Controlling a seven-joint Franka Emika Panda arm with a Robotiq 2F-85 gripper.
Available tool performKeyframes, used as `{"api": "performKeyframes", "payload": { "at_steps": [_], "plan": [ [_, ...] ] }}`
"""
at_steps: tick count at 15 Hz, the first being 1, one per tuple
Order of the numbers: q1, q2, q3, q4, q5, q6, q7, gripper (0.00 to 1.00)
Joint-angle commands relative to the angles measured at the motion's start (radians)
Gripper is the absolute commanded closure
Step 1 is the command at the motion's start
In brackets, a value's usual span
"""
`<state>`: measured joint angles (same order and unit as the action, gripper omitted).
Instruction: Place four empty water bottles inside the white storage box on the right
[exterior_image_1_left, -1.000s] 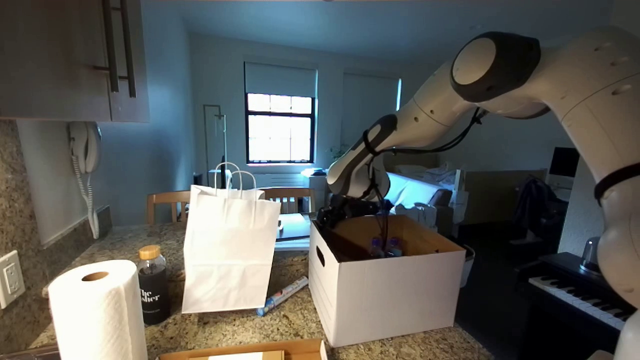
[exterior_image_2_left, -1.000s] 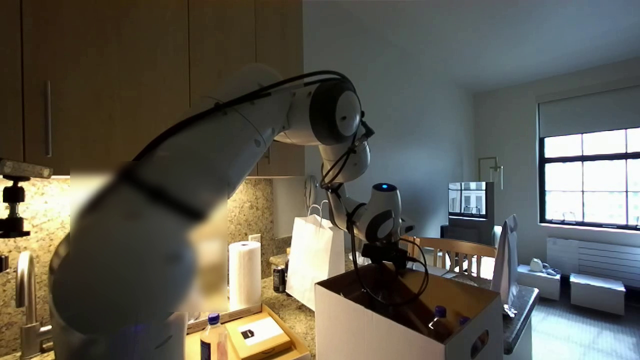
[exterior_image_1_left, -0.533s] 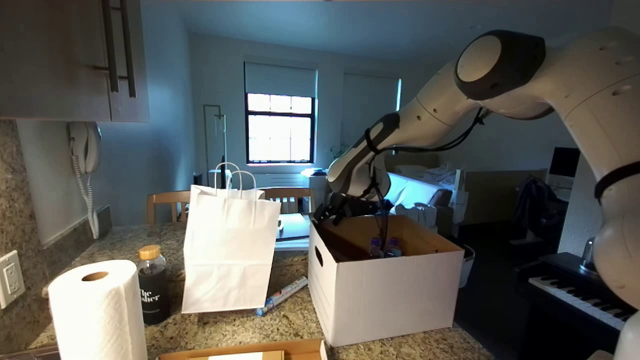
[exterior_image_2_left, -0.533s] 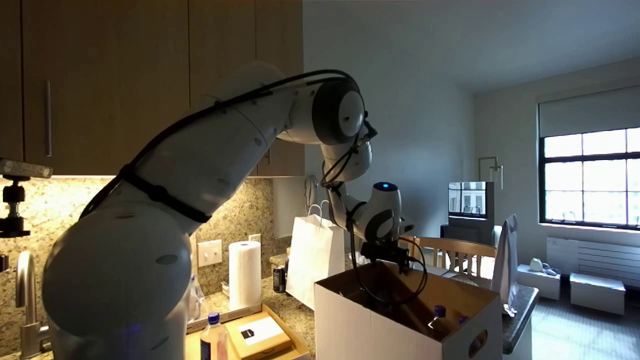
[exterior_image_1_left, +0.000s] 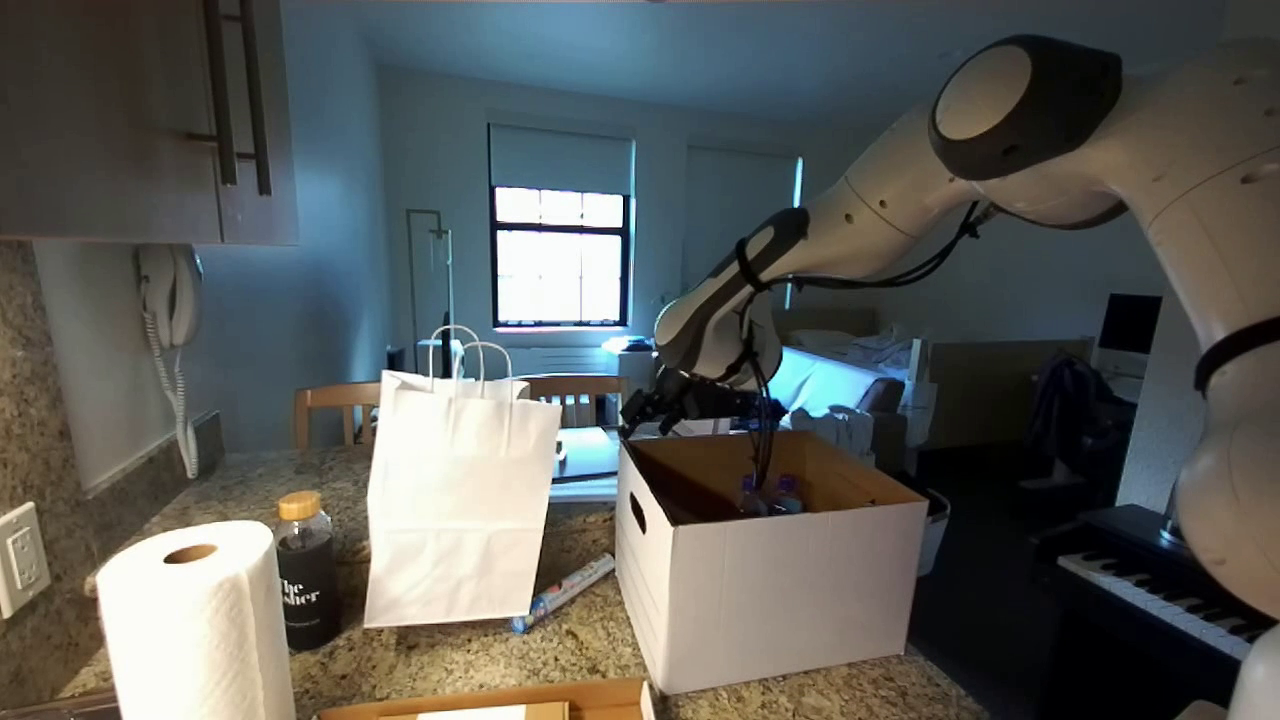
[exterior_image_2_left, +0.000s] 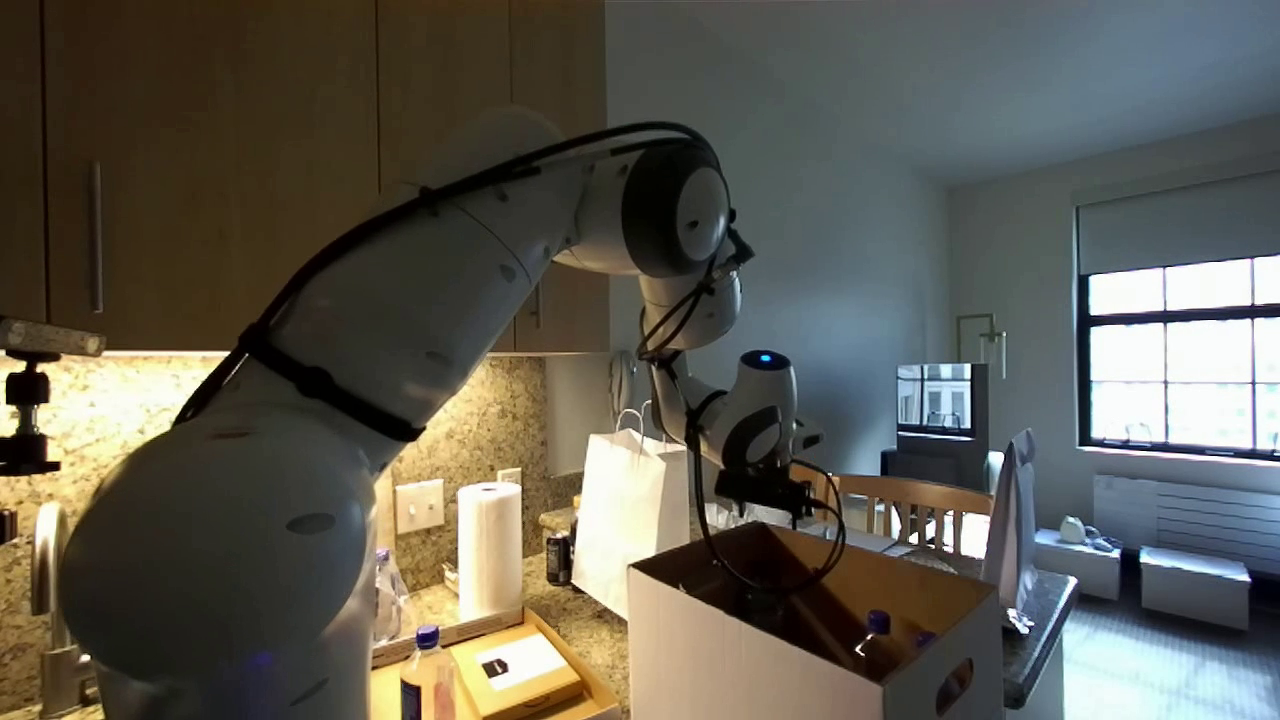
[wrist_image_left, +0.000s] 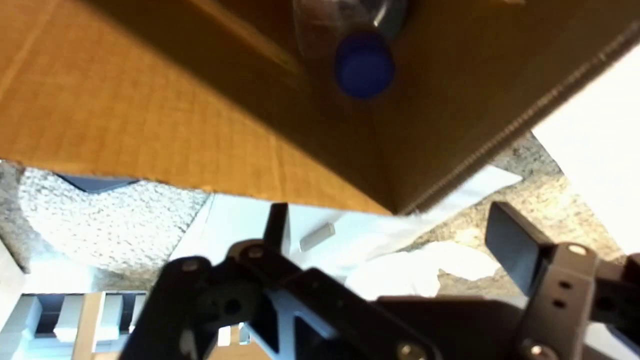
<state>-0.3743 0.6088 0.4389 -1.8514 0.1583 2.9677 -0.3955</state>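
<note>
Task prob. abt half done, poss. more: at least two water bottles (exterior_image_1_left: 787, 497) are in the white storage box (exterior_image_1_left: 800, 595); wrist view has a blue-capped bottle (wrist_image_left: 363, 60) inside nr a corner, can't tell if it's a 3rd. Gripper (wrist_image_left: 392, 230) is wide open, nothing in it, at that corner's top. Left to do: a bottle (exterior_image_2_left: 428, 675) by the brown tray (exterior_image_2_left: 490, 627), & poss. another bottle (exterior_image_2_left: 388, 600) part hidden by the arm (exterior_image_2_left: 400, 320), can't be sure.

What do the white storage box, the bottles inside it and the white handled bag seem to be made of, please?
White storage box: matte cardboard, judging by its ridged cut edge and brown inside.
Bottles: probably glossy plastic; clear, with highlights.
White handled bag: likely matte paper; crisp creases.
</note>
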Motion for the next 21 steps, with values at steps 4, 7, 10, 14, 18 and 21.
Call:
{"api": "performKeyframes", "payload": {
  "at_steps": [4, 7, 10, 14, 18, 21],
  "plan": [
    [-0.168, -0.233, 0.215, -0.133, 0.136, 0.039, -0.001, 0.00],
    [-0.226, -0.312, 0.306, -0.153, 0.206, 0.059, -0.014, 0.00],
    [-0.218, -0.388, 0.349, -0.176, 0.197, 0.038, -0.015, 0.00],
    [-0.138, -0.570, 0.311, -0.273, 0.088, -0.116, 0.078, 0.00],
    [-0.094, -0.691, 0.364, -0.324, 0.036, -0.308, 0.070, 0.00],
    [0.162, -0.685, 0.189, -0.309, -0.047, -0.469, 0.108, 0.00]
  ]
}}
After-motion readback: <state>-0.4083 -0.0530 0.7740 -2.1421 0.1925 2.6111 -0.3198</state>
